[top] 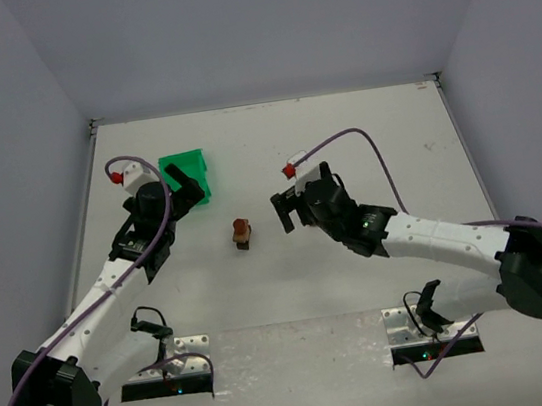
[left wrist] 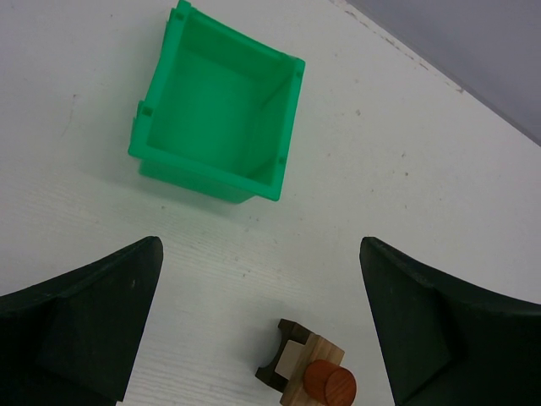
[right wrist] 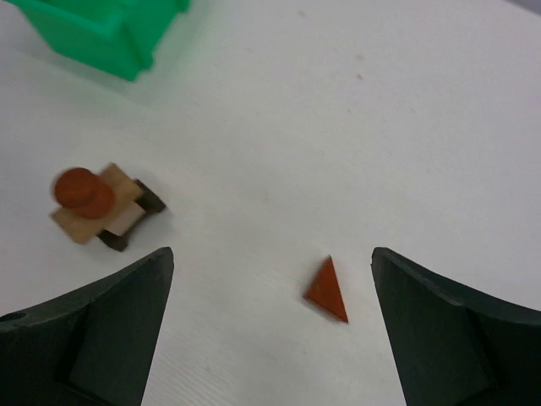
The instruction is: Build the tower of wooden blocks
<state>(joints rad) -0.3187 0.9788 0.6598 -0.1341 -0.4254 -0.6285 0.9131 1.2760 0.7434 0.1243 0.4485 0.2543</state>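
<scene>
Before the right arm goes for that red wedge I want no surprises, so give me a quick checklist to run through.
1. Right gripper open and empty: ok.
2. Red wedge lying alone on the table, within the right gripper's span: ok.
3. Tower standing, round red piece on top: ok.
4. Left gripper open, apart from the tower: ok.
5. Green bin apart from the tower: ok.
6. Right gripper's height above the wedge: cannot tell.

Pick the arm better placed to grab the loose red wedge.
Right: the wedge lies within the span of the open right gripper; the left gripper faces the green bin and tower.
</scene>
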